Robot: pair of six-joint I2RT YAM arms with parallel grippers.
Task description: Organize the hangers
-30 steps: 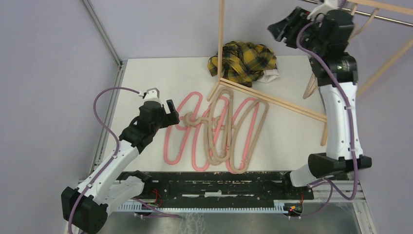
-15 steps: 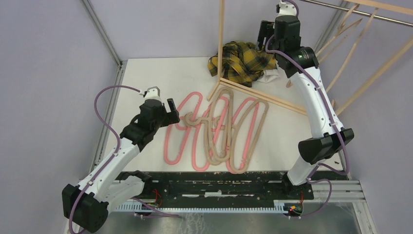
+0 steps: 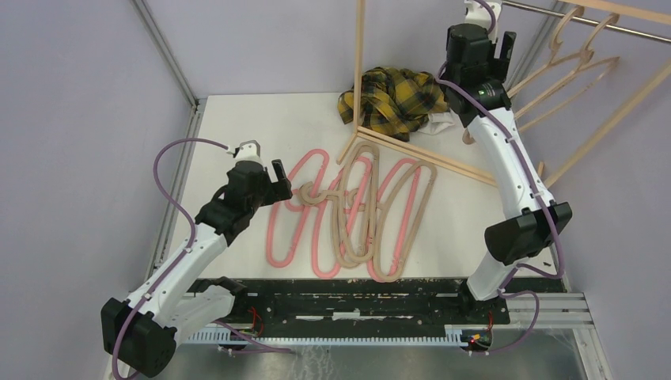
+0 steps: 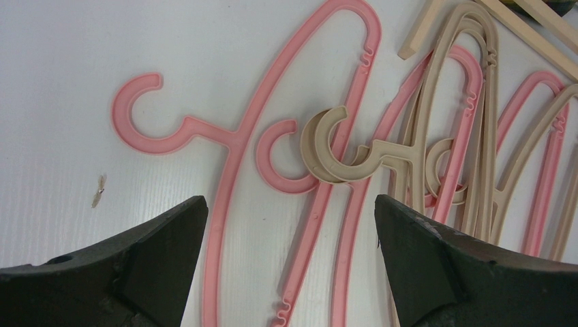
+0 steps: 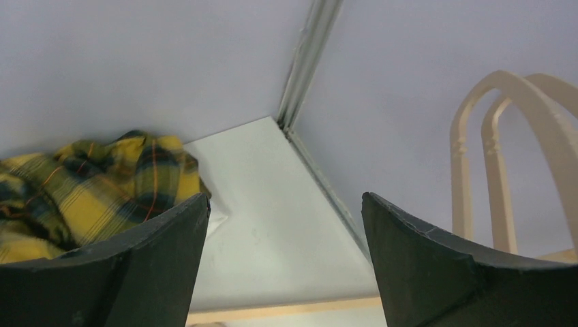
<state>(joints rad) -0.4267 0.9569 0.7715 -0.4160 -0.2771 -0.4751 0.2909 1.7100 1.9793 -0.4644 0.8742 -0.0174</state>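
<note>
Done, by my judgement: tan hangers (image 3: pixel 585 51) hung on the rail (image 3: pixel 530 7), beyond the table's (image 3: pixel 237 119) far right corner.
Left: tangled pink-and-tan pile (image 3: pixel 356 210), mid-table.
My right claw (image 5: pixel 285 197): wide, empty, near the rail.
My left claw (image 4: pixel 290 201): wide, empty, over the pile's hooks.

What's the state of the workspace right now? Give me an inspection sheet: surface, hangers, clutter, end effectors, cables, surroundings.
Surface: white table, one brown speck.
Job's things: pink and tan hangers on the table lie overlapped, hooks tangled; tan hung hangers on the metal rail.
Clutter: plaid cloth crumpled at the far edge by the wooden rack.
End effectors: left end effector open, above the hooks; right end effector open, empty, raised near the rail.
Cables: purple cables along both arms, clear of the hangers.
Surroundings: lilac walls; metal corner posts; grey floor in front.
</note>
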